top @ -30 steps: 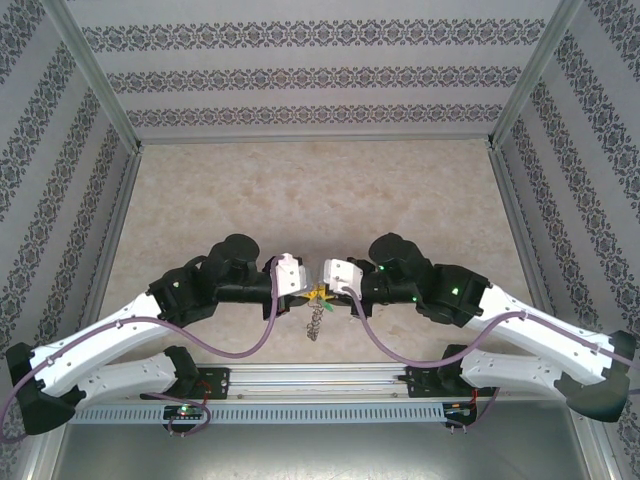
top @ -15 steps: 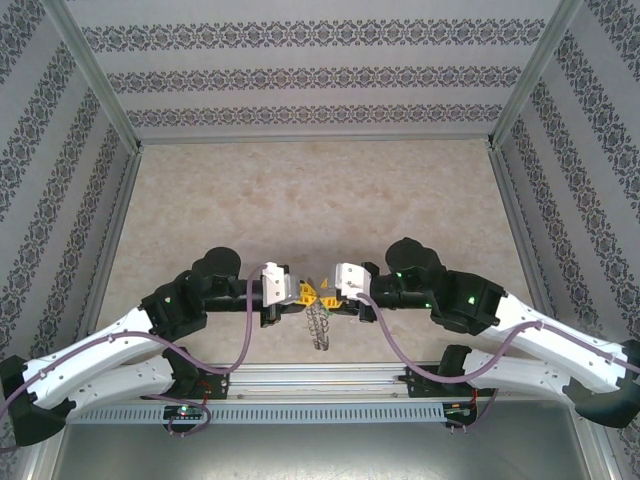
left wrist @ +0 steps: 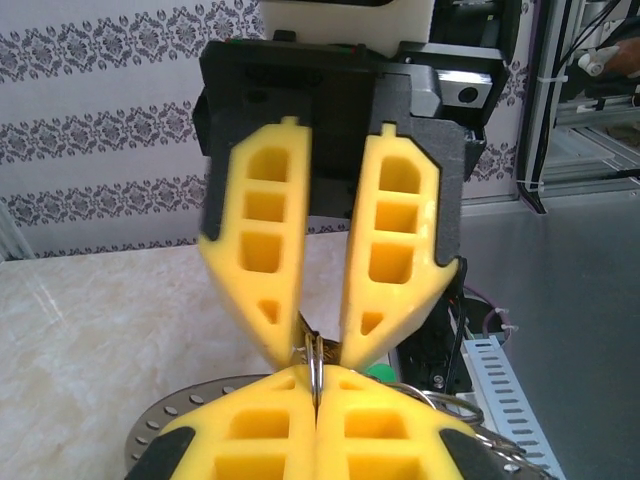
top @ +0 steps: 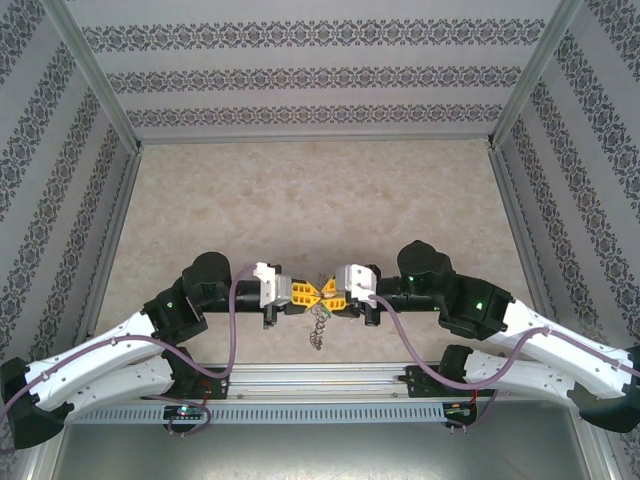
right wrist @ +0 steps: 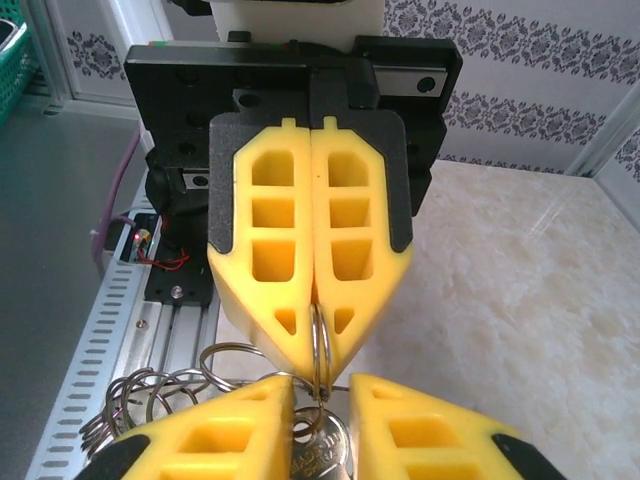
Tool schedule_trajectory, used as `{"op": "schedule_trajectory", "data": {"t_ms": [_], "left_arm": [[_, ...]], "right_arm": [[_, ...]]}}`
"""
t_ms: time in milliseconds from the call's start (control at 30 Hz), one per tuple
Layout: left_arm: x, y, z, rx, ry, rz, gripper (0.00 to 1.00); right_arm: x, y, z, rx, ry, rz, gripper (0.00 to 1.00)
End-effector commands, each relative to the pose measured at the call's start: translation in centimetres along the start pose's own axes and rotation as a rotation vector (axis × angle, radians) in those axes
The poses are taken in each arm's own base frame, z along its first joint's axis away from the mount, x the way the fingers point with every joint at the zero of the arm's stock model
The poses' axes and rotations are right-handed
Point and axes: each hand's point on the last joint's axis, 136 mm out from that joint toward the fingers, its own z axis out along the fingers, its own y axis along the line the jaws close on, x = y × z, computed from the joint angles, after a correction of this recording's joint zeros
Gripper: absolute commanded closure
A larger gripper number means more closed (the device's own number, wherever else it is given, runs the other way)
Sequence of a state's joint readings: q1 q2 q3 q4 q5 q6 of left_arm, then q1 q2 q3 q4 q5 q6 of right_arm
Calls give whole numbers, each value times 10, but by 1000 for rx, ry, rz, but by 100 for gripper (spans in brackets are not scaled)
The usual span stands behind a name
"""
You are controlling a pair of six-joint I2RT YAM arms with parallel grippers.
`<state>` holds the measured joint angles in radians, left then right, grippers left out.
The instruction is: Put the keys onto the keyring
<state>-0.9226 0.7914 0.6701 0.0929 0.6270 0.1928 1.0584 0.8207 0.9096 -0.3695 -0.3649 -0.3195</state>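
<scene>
Fingers of two arms meet tip to tip above the desk [top: 300,200], near its front edge. The left fingers [left wrist: 260,435] are clenched on the keyring [right wrist: 320,345], which stands edge-on between the two pairs. The right fingers [left wrist: 268,240] stand slightly parted around that ring and one silvery key [right wrist: 326,452]; whether they pinch either cannot be told. One green-headed key [left wrist: 378,371] peeks out just beside the fingertips. Several linked wire rings [right wrist: 150,400], too tangled to count, dangle beneath, in front of a slotted rail [right wrist: 95,330].
</scene>
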Motion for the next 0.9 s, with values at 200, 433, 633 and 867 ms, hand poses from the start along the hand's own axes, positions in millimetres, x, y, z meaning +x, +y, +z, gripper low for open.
{"op": "schedule_trajectory", "data": {"t_ms": [200, 433, 633, 867], "left_arm": [[5, 10, 2, -34, 145, 15, 97], [40, 20, -1, -51, 398, 5, 90], [44, 19, -3, -52, 426, -6, 89], [45, 16, -2, -31, 421, -13, 100]], "right_arm": [[10, -6, 2, 32, 78, -20, 100], [21, -15, 11, 50, 205, -58, 100], [22, -22, 15, 70, 227, -70, 100], [22, -23, 17, 76, 242, -89, 100]]}}
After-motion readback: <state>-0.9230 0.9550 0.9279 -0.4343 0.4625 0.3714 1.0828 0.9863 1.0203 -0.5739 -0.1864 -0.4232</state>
